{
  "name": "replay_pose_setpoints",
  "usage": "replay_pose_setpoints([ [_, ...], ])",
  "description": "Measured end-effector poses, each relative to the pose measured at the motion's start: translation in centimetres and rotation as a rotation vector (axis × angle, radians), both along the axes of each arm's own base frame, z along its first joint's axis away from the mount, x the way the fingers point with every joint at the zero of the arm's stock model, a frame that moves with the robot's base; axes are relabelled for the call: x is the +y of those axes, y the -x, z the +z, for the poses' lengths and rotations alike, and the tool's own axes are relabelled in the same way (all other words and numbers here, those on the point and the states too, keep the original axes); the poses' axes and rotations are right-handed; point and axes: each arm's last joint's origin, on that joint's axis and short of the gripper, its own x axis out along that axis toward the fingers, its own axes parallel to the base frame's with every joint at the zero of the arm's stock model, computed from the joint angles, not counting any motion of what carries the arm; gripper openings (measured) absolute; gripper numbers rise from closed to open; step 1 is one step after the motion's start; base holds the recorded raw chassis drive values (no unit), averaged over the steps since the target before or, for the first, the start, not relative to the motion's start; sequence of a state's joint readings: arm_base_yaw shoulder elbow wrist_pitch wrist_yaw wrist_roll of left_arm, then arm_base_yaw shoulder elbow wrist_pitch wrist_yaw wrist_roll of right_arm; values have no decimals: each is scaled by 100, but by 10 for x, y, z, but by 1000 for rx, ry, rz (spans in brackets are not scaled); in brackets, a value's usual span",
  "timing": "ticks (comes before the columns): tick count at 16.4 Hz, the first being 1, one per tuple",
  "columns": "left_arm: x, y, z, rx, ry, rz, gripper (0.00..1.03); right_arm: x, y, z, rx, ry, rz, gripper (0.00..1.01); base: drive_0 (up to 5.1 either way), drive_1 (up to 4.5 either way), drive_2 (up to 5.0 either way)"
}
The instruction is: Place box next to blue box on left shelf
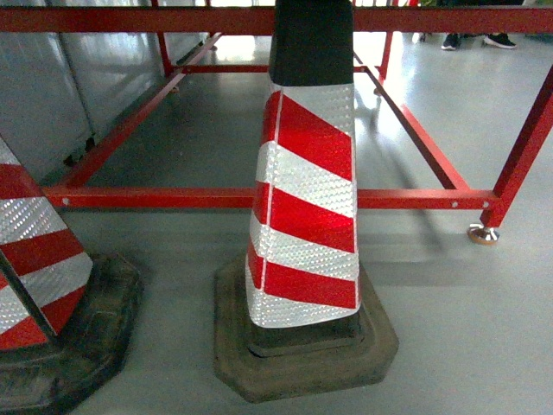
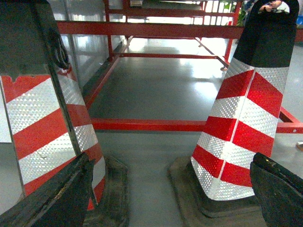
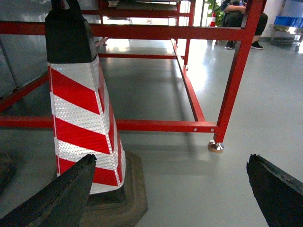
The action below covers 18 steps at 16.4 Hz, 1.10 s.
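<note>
- Grey glossy floor (image 1: 467, 346) fills all three views, with a red frame (image 1: 259, 198) running low across it.
- I take the nearer cone (image 1: 304, 199), red and white striped with a black top and rubber base, as my landmark; it stands just in front of the frame's bottom rail.
- Left of that cone, near it, I see a second cone (image 1: 34, 259), cut off by the head view's edge.
- Behind the cone, past the frame, someone's shoes (image 1: 473, 40) show at the top edge, and the right wrist view shows a seated person (image 3: 236, 14) there.
- Left gripper (image 2: 170, 198): fingers spread wide, one on each lower corner of its view, nothing between them.
- Right gripper (image 3: 170, 194): fingers likewise spread apart and empty, low over the floor right of the cone.
- The box is in no view. Far right in the right wrist view, well beyond the cone, I see something blue (image 3: 291, 21), too small to name.
- The roller shelf is not in view either, only the bare frame.
- My judgement: a large plastic crate would be stiff and fairly light when empty, but wide and glossy, so likely slippery under one pinch.
- I would take it by the rim on opposite sides, one gripper each, keeping it level.
- Nothing is held, so the task looks unstarted; I must find the box first.
</note>
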State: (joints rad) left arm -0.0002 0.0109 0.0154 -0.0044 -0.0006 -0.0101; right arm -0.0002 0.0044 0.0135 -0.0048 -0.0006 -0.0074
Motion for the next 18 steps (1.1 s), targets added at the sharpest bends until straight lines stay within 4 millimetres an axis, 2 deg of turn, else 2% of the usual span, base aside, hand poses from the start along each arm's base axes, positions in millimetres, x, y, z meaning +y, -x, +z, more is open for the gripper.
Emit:
replay_pose_setpoints([
  [18,0,0,0,0,0,0,98,0,0,0,0,0,0,98,0,0,0],
])
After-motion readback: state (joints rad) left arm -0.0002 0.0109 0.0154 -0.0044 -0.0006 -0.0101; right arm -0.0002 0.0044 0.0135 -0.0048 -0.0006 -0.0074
